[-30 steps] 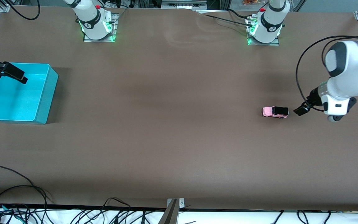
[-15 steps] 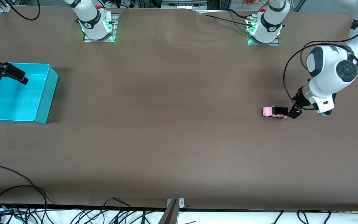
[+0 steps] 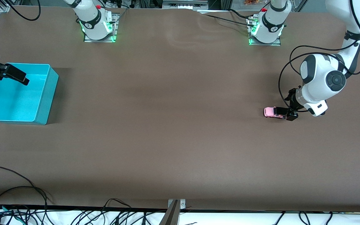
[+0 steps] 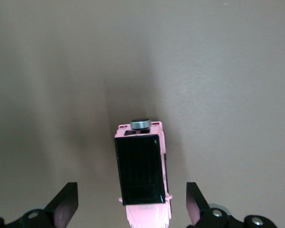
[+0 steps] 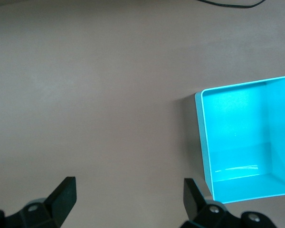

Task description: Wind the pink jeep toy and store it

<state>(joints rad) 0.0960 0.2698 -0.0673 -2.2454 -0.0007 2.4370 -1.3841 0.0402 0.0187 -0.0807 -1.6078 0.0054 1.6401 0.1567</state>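
Straddling the black-roofed rear of the tiny pink jeep toy [image 3: 276, 112], the left pincer [image 3: 289, 113] sits low at the left arm's end of the brown tabletop [image 3: 173, 125], its fingers [image 4: 66, 202] spread wide apart on either side of the car and not touching it; the toy stands on its wheels, well apart from the open turquoise plastic bin [image 3: 44, 103] at the right arm's end, over whose rim the right pincer [image 3: 17, 76] waits, jaws likewise spread and holding nothing
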